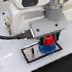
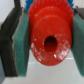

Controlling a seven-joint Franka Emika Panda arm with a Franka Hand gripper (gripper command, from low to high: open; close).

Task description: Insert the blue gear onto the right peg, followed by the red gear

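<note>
Blue toothed plastic gear (image 1: 47,49): seated on black-bordered white base plate (image 1: 31,54), apparently done. Red toothed plastic gear (image 2: 49,41): clamped in gripper (image 2: 46,42), directly above; insertion outstanding.

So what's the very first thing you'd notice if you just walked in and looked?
The bright red gear jumps out first: in the wrist view it fills the picture, squeezed between the gripper's green pads. In the exterior view it hangs just over the blue gear, which sits on the black-bordered base plate on the white table.
</note>
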